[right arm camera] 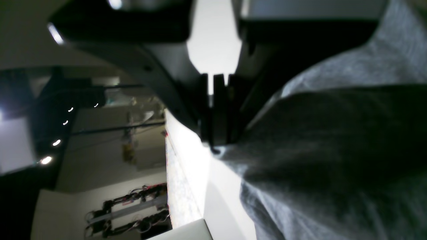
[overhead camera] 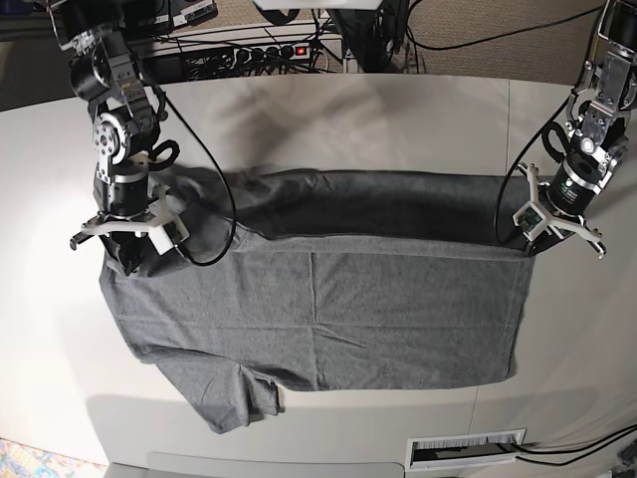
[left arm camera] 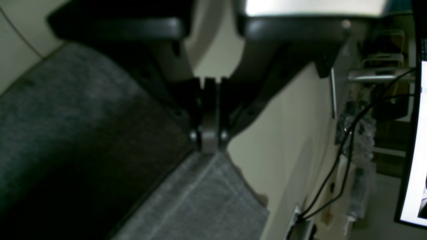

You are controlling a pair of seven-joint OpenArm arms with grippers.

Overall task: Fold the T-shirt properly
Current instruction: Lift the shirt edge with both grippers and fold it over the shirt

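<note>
Two black-and-white grippers pinch the far edge of the plain heather-grey, soft cotton T-shirt (overhead camera: 318, 299), which lies across the pale table (overhead camera: 398, 119) in the centre of the base view. At centre left of that frame the right gripper (overhead camera: 127, 261) is clamped on a corner near the sleeve end; at centre right the left gripper (overhead camera: 528, 247) is clamped on the hem-side corner, and both wrist views show the jaws closed tight with grey cloth bunched at the tips. The garment's long axis runs left to right across the frame, hem toward the right, shoulders and one short sleeve toward the lower left. Its upper band appears already doubled over, forming a darker strip along the top. Such fabric looks light, limp and wrinkle-prone; it should drape and sag between the two holds, so I judge that corners and seamed edges are the safest places to grasp, keeping the span taut so the fold line stays straight. A loose pinch would probably let a single layer slip free.
</note>
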